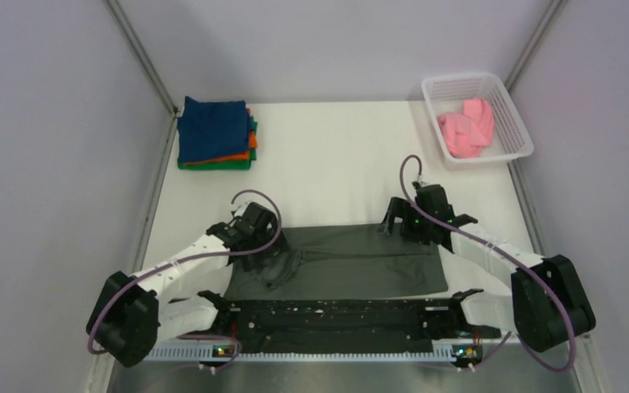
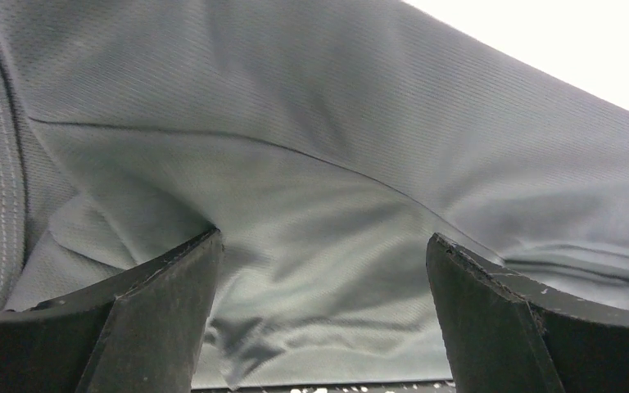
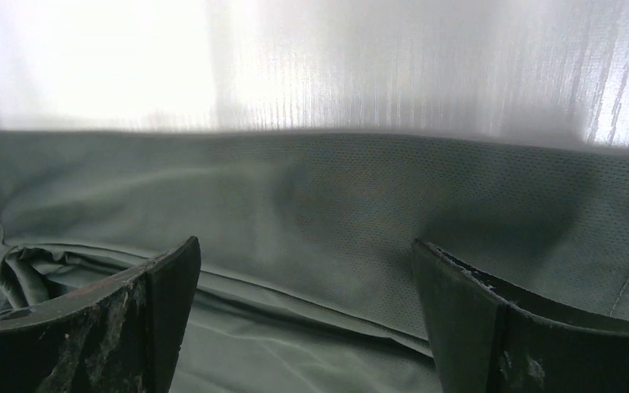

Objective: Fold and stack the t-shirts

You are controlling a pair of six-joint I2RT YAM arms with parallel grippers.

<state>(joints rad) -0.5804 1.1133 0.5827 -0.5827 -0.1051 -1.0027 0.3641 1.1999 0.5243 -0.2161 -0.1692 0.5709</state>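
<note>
A dark charcoal grey t-shirt [image 1: 352, 262] lies flat across the near middle of the table, folded into a long band. My left gripper [image 1: 255, 250] is open just above its left end, over rumpled cloth [image 2: 319, 270]. My right gripper [image 1: 395, 219] is open at the shirt's far right edge, over the cloth [image 3: 311, 237]. Neither holds anything. A stack of folded shirts [image 1: 215, 133], navy blue on top with orange and green below, sits at the far left. A pink shirt [image 1: 467, 127] lies crumpled in the basket.
A white plastic mesh basket [image 1: 514, 123] stands at the far right corner. A black rail [image 1: 336, 315] runs along the near edge between the arm bases. White walls close in the table on three sides.
</note>
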